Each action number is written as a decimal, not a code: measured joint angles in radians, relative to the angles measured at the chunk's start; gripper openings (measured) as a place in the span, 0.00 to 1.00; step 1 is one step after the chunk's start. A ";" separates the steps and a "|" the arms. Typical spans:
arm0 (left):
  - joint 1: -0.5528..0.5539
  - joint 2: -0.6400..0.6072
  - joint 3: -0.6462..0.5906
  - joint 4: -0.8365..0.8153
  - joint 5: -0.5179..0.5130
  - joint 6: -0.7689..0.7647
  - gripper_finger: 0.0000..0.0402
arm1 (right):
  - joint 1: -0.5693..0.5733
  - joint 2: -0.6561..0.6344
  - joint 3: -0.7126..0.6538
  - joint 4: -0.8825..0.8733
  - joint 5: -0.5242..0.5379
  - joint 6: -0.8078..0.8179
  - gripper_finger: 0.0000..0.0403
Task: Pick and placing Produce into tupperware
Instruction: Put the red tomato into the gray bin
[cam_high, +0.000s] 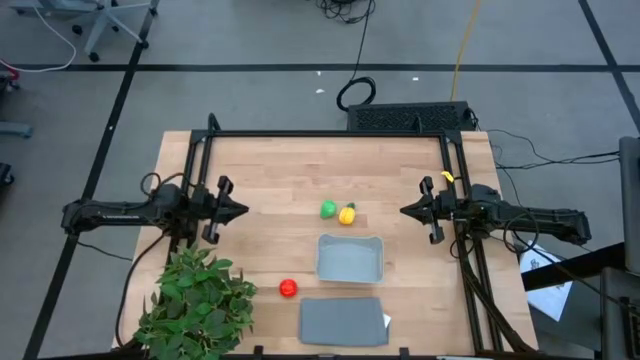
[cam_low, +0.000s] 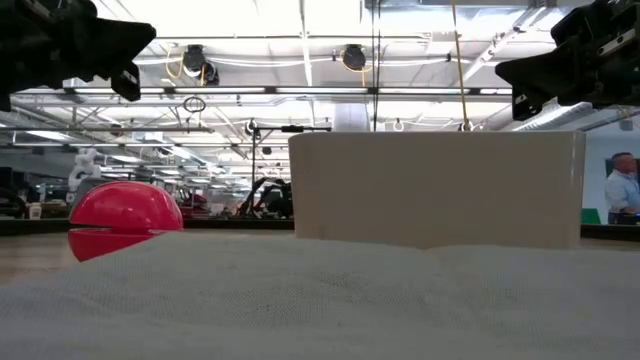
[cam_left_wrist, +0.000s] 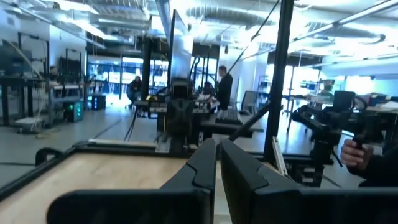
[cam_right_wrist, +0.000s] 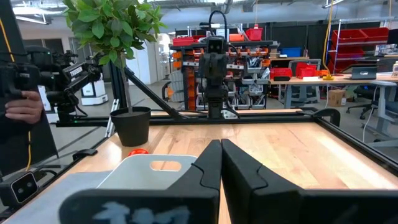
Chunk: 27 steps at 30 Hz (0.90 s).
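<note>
In the high view the green round fruit (cam_high: 328, 209) and the yellow fruit with a green tip (cam_high: 347, 214) lie side by side at the table's middle. The red round fruit (cam_high: 288, 288) lies nearer the near edge and also shows in the low view (cam_low: 125, 220). The pale grey-blue tupperware (cam_high: 350, 257) stands on the table between them; the right wrist view shows its rim (cam_right_wrist: 149, 171). My left gripper (cam_high: 240, 210) hovers left of the fruits and is shut (cam_left_wrist: 216, 142). My right gripper (cam_high: 405, 211) hovers to their right, shut too (cam_right_wrist: 221, 143).
A flat darker grey folded cloth lies by the near edge, in front of the tupperware. A big leafy potted plant (cam_high: 195, 300) stands at the near left corner. A black frame (cam_high: 330, 133) runs round the table. A person's hand shows beyond the table (cam_right_wrist: 22, 106).
</note>
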 joint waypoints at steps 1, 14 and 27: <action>0.000 0.000 0.000 0.003 0.000 0.006 0.06 | 0.000 0.000 0.000 0.000 0.000 0.000 0.00; 0.000 0.005 0.000 -0.042 -0.080 -0.102 0.06 | 0.000 0.000 0.000 0.000 0.000 0.000 0.00; -0.001 0.281 0.047 -0.069 -0.141 -0.246 0.06 | 0.000 0.000 0.000 0.000 0.000 0.000 0.00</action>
